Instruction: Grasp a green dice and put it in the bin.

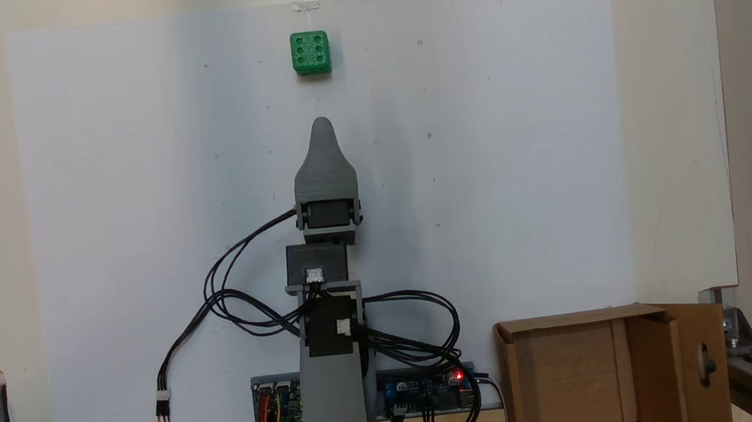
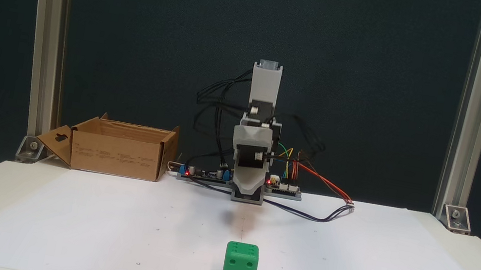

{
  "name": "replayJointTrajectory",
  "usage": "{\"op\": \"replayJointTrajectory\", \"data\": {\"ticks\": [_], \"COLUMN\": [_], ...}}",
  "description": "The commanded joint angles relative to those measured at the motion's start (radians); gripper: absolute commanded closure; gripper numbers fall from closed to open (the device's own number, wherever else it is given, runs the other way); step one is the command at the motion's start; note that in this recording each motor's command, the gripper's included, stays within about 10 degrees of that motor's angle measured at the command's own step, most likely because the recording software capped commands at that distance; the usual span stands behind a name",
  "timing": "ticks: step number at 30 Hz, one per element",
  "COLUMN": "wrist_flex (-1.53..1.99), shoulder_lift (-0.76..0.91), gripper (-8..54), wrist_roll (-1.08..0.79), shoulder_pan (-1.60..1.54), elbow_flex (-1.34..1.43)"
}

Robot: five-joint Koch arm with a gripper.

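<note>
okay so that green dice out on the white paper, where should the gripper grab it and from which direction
Probably from above, jaws closing on two opposite flat side faces of the green dice. It sits flat on the white paper, six pips up, edges squared to the arm, open space all round, straight ahead of the gripper. Grip mid-height: the rounded edges could slip.

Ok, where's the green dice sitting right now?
The green dice lies on the white paper's far end, straight ahead of the gripper and untouched; the bin stands beside the base.

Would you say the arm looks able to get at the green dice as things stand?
Probably yes: the green dice sits alone on the white sheet, straight ahead of the gripper, nothing between them; whether the reach suffices is uncertain.
</note>
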Motion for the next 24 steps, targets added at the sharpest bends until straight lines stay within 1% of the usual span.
{"op": "replayJointTrajectory", "data": {"ticks": [1,5,6,11,16,24], "wrist_flex": [0.162,0.434,0.498,0.83,1.156,1.428], "shoulder_lift": [0.104,0.1,0.072,-0.106,-0.325,-0.614], "gripper": [1.4,1.7,1.8,3.2,3.2,3.2], "wrist_roll": [-0.048,-0.041,-0.041,-0.041,-0.031,-0.015], "shoulder_pan": [-0.02,-0.064,-0.08,-0.086,-0.077,-0.04], "elbow_flex": [-0.124,-0.318,-0.37,-0.609,-0.876,-1.253]}}
